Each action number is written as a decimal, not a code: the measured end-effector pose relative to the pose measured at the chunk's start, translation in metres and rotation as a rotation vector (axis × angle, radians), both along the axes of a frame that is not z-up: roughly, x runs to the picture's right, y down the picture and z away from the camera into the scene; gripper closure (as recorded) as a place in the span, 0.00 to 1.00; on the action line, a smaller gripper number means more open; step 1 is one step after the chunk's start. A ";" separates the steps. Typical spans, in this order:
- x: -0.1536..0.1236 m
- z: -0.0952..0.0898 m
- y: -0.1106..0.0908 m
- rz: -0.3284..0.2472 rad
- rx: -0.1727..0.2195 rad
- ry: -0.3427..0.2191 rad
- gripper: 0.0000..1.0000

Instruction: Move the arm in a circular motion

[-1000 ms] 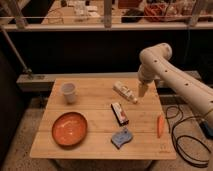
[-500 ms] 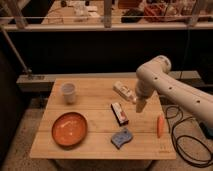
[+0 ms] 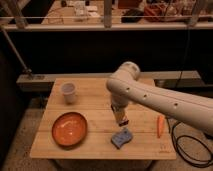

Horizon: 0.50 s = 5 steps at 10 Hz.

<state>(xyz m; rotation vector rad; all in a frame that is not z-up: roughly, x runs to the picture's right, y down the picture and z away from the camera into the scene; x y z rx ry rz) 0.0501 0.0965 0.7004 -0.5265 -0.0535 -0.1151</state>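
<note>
Arm [image 3: 150,95]: in from right, over table [image 3: 95,112]
Hand [image 3: 120,118]: pts down, near blue obj [image 3: 121,138]
Grip: can't tell

The thick cream-white tubular arm [image 3: 155,100] carries small dark dots; its narrow pale gripper [image 3: 120,118] hangs over the pale yellow-brown slatted wooden table [image 3: 100,150]. Round orange-red bowl [image 3: 70,129]; white plastic cup [image 3: 69,92]; blue wavy sponge [image 3: 122,137]; orange carrot-shaped stick [image 3: 160,126]

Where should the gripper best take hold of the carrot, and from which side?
Probably at the middle of the carrot, from above, jaws across its thin width: it lies flat and long on the table. The gripper hangs over the table's middle, apart from it.
</note>
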 end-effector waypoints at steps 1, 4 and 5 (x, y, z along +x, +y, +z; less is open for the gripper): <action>-0.026 0.002 -0.002 -0.080 -0.009 -0.046 0.20; -0.106 0.017 -0.019 -0.345 -0.044 -0.239 0.20; -0.128 0.023 -0.024 -0.436 -0.055 -0.309 0.20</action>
